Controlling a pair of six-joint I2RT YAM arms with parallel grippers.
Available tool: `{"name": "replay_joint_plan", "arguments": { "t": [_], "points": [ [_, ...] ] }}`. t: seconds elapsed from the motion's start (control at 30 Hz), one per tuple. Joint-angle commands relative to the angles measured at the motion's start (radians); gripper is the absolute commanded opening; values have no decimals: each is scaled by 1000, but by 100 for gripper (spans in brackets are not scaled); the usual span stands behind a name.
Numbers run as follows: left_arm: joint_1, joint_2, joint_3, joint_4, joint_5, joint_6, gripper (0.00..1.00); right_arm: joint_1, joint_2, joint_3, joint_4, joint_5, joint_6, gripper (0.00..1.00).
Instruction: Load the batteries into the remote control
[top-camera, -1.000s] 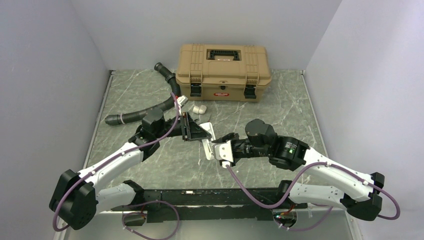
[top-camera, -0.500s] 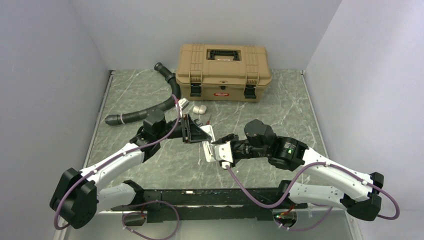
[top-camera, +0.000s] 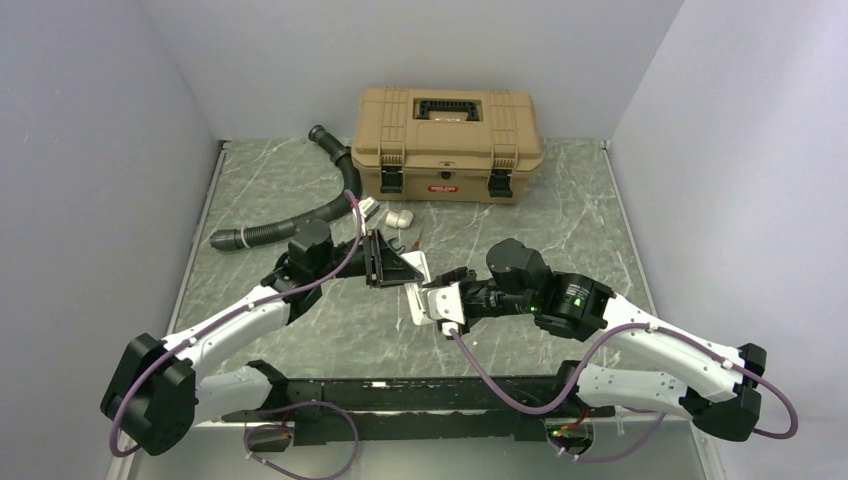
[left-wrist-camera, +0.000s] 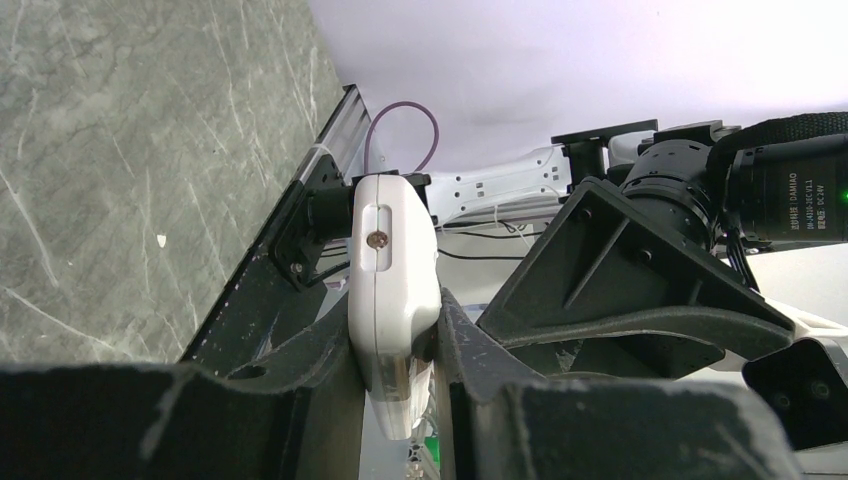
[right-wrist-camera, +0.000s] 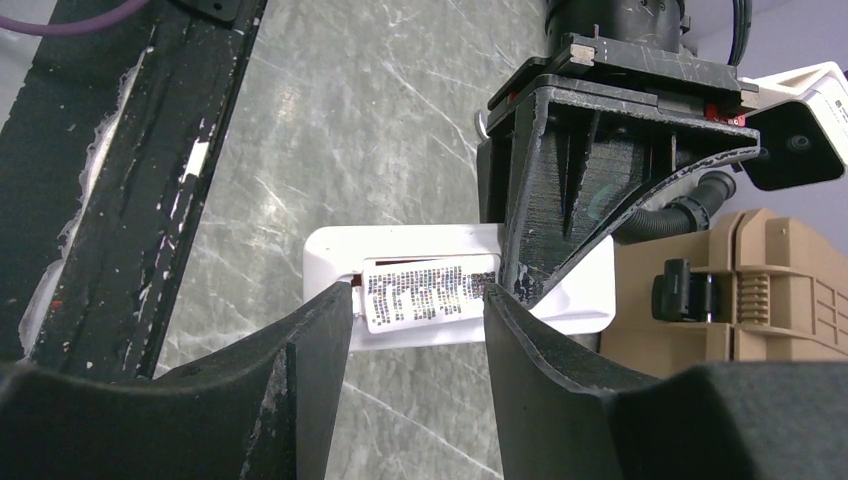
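Black corrugated hose (top-camera: 300, 220) lies at far left of the table (top-camera: 560, 210), tan tool case (top-camera: 447, 143) at the back, small white stubby cylinder (top-camera: 400, 217) just in front of the case. Left arm (top-camera: 240, 320) reaches from its base at near left, forearm angled up and inward to mid table, wrist turned so the left gripper (left-wrist-camera: 397, 345) points toward the right arm. Its fingers are clenched on the remote control (left-wrist-camera: 392, 270), one on its flat face, the other on its back, holding it off the table surface at mid table between the two grippers. Remote look: slim white body with rounded corners; the end facing the left wrist camera has a narrow recessed slot with a small dark dot in it. In the right wrist view its flat face shows a rectangular recess holding a silvery printed label panel (right-wrist-camera: 425, 293), with a thin dark gap along the panel's upper left edge; button side not visible. Right arm (top-camera: 650, 340) comes from near right, elbow low, forearm running left, right gripper (right-wrist-camera: 418, 300) aimed at that face. Its fingers stand apart, one at each end of the label panel; cannot tell whether they pinch it or only flank it.
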Motion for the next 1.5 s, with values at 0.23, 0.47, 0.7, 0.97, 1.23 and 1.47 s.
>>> {"name": "replay_joint_plan", "arguments": {
  "t": [0.23, 0.47, 0.7, 0.97, 1.23, 1.47],
  "points": [
    [-7, 12, 3, 51, 20, -12, 0, -3, -6, 2, -3, -41, 20, 55],
    [-6, 14, 5, 59, 18, -17, 0, -3, -6, -6, -8, -41, 18, 55],
    [-6, 16, -2, 64, 19, -23, 0, -3, -6, -13, 2, -39, 16, 56],
    [-6, 24, -31, 122, 26, -62, 0, -3, -12, -21, 3, -34, 21, 56],
    [-6, 19, -34, 94, 20, -44, 0, -4, -15, -14, 10, -35, 20, 56],
    [-6, 21, -38, 90, 16, -38, 0, -4, -13, -6, 14, -48, 28, 56]
  ]
}}
